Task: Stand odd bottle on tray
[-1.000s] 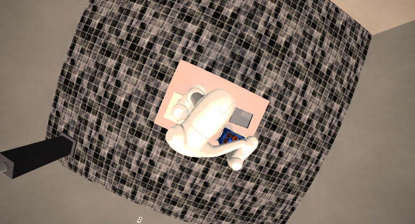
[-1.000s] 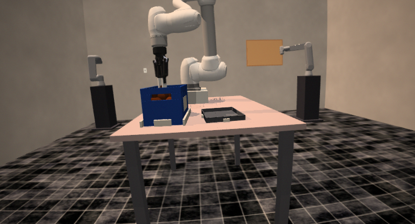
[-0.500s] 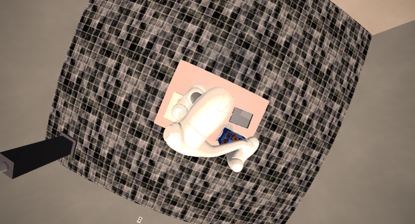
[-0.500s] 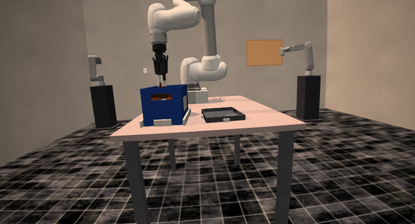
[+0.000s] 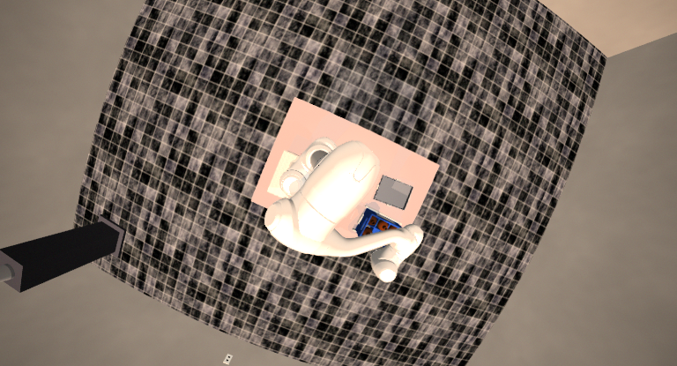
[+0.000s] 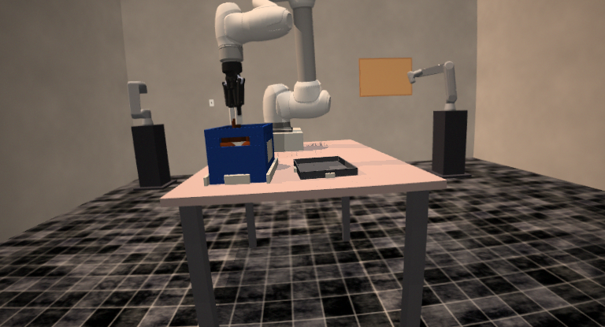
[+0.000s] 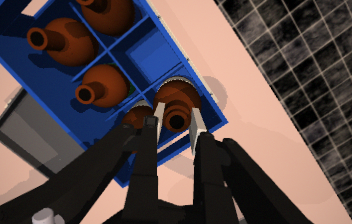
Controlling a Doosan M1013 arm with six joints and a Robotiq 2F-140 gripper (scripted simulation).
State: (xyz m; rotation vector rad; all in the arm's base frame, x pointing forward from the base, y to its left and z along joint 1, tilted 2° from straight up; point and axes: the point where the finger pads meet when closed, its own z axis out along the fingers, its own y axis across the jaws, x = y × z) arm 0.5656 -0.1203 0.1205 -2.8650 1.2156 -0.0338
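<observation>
My gripper (image 6: 235,117) (image 7: 177,115) is shut on the neck of a brown bottle (image 6: 233,124) (image 7: 177,94). The bottle is upright, its neck above the rim of the blue crate (image 5: 365,217) (image 6: 236,161) (image 7: 42,97) and its lower part inside, in a corner cell. Its base is hidden. Four other brown bottles stand in the crate: one (image 7: 72,42) at the upper left of the wrist view, one (image 7: 111,15) at the top edge, one (image 7: 106,85) in the middle, and one (image 7: 138,118) partly behind a finger. The dark grey tray (image 5: 388,197) (image 6: 313,174) (image 7: 27,135) is empty.
Pale brackets (image 6: 236,180) stand around the crate's foot, and a small one (image 6: 329,175) is at the tray's front. The pink table (image 6: 380,172) carries both and my arm's base. The crate's thin dividers (image 7: 122,39) separate its cells. Faint transparent items (image 6: 317,144) are at the table's back.
</observation>
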